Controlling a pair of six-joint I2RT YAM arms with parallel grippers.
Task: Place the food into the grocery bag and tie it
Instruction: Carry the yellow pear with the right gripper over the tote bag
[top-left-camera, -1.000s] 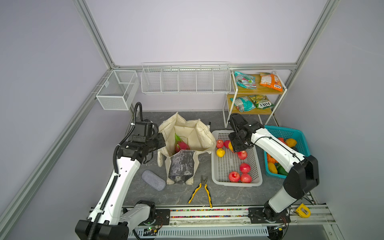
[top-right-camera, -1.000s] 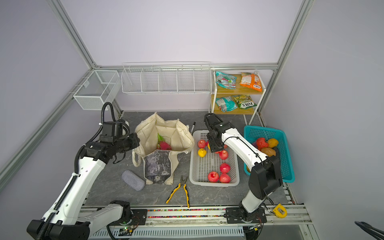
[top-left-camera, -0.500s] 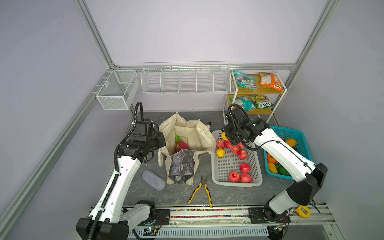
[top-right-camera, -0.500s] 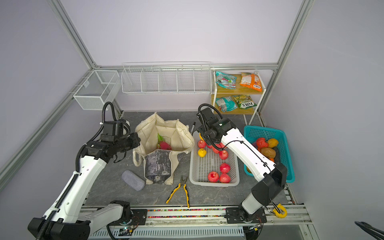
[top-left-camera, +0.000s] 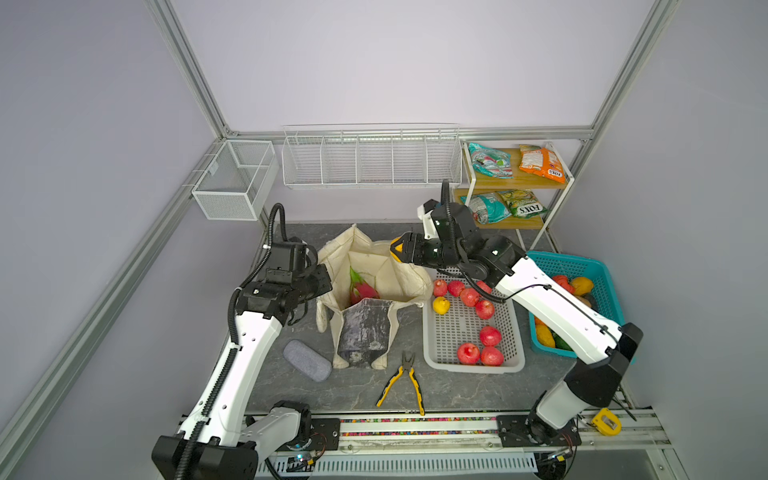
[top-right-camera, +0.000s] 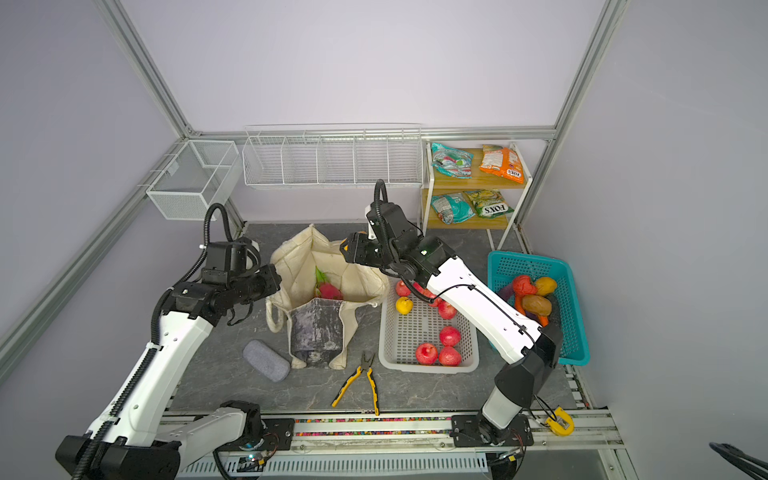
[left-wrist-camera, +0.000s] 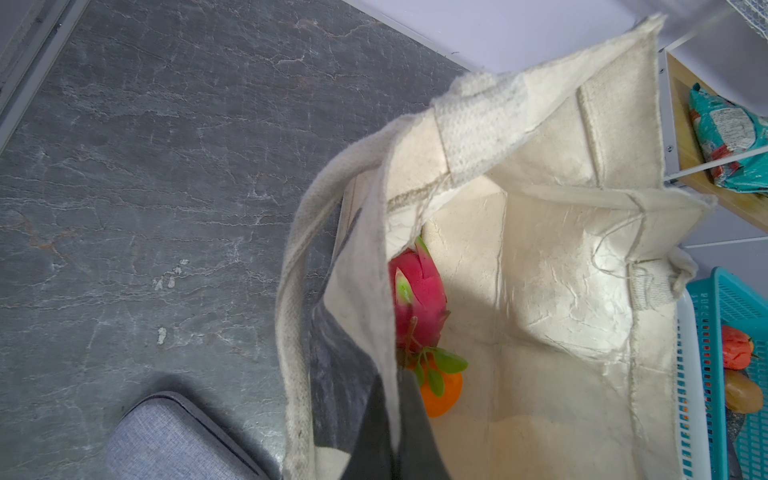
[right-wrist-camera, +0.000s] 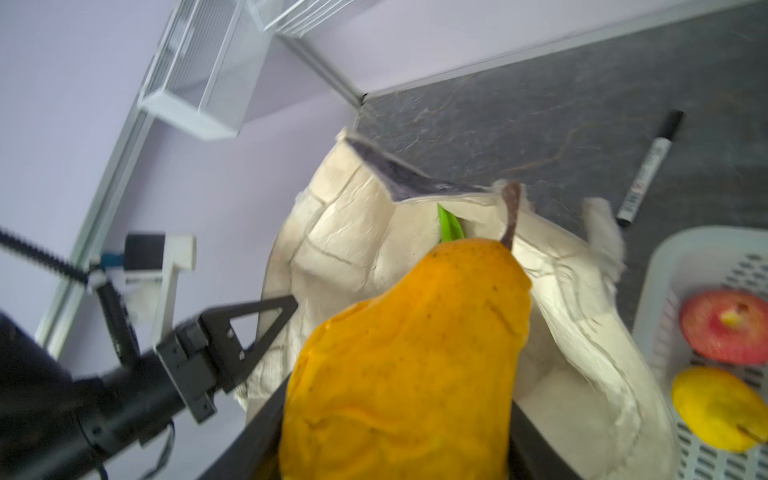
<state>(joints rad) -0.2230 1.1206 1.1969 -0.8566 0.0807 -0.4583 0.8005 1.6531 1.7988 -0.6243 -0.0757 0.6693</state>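
Note:
The grocery bag (top-left-camera: 376, 266) (top-right-camera: 332, 266) stands open in the middle of the table, its grey panel facing the front. My left gripper (top-left-camera: 323, 286) (left-wrist-camera: 395, 419) is shut on the bag's left rim and holds the cloth up. Inside the bag lie a pink dragon fruit (left-wrist-camera: 417, 303) (top-left-camera: 360, 291) and an orange (left-wrist-camera: 444, 390). My right gripper (top-left-camera: 397, 250) (right-wrist-camera: 399, 415) is shut on a yellow pear (right-wrist-camera: 415, 353) and hovers over the bag's right rim, with the pear's stem pointing at the bag's mouth.
A white basket (top-left-camera: 473, 368) right of the bag holds red apples and a yellow fruit. Further right is a teal basket (top-left-camera: 600, 270) of produce. FOX'S packets lie on the wooden shelf (top-left-camera: 515, 180). Pliers (top-left-camera: 405, 378), a grey case (top-left-camera: 306, 360) and a marker (right-wrist-camera: 648, 166) lie on the table.
My right arm has risen from the white basket with the pear and swung left to the bag's right rim. The left arm has stayed holding the bag.

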